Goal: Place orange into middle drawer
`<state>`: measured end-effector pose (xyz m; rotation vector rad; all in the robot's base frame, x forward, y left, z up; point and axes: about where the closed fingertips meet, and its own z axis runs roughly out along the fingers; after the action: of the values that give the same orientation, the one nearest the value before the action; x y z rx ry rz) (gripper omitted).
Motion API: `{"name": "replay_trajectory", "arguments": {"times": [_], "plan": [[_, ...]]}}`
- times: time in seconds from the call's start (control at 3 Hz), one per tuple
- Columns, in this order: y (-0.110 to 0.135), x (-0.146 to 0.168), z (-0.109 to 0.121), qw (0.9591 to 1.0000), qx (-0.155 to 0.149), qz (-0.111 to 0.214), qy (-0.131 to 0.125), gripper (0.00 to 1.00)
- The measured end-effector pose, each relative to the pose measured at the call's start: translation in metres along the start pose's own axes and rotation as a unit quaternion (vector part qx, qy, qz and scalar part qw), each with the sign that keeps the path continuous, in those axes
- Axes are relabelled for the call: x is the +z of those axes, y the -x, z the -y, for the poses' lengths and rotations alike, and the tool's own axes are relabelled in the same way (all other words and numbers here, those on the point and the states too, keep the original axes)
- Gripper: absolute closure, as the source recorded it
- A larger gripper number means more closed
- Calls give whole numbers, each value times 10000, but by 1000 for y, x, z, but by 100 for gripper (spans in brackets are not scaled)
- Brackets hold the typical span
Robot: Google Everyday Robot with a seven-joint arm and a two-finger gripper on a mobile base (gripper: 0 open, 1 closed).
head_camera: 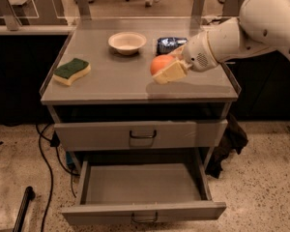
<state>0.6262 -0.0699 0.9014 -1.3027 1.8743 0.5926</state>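
Orange we find clenched in the gripper, held clear of the tabletop, presumably for carrying to the middle drawer, open below.

The claw hangs just above the right front part of the worktop, its cream fingers clasping the orange, which is clear of the surface with a shadow beneath it. The white arm reaches in over the worktop's right edge. A cream bowl stands at the worktop's back middle, a dark blue packet at its back right, and a green and yellow sponge by its left edge. Under the worktop sits the upper drawer; below that, the middle drawer is pulled well out
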Motion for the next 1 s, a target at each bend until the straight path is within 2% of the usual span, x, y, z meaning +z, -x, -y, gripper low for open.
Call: {"name": "replay_trajectory", "arguments": {"times": [0.33, 0.67, 1.0], "plan": [[4, -6, -6, 10000, 15, -24, 15, 100], [8, -30, -28, 10000, -91, 4, -2, 100], [8, -62, -61, 9998, -194, 26, -55, 100]]}}
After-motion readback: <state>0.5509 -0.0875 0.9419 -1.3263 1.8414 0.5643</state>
